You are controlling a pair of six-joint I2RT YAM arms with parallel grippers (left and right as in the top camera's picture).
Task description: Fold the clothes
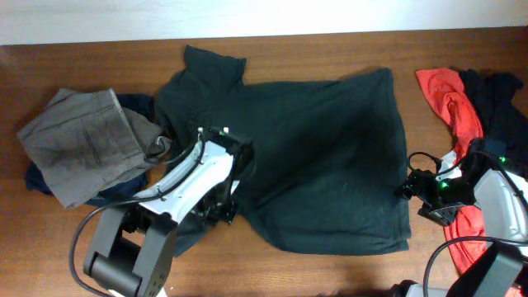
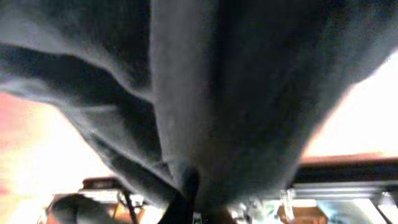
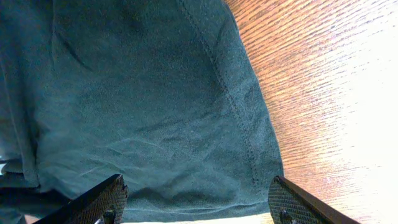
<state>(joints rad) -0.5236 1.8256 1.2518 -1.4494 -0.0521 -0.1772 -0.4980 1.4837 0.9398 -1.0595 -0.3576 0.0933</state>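
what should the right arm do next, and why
Probably close the right gripper on the T-shirt edge: its jaws stand open across that hem corner, while the left gripper is shut on the shirt's opposite side.

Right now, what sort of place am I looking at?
Likely a robot lab bench for laundry practice: a wooden table, left arm and right arm at a dark T-shirt, trousers and a red top heaped at the sides.

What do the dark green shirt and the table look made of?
The dark green shirt looks like soft matte knit, probably cotton jersey: fine grainy texture, stitched hem, limp creases. The table looks like wood or wood-look laminate: brown streaky grain, slight sheen.
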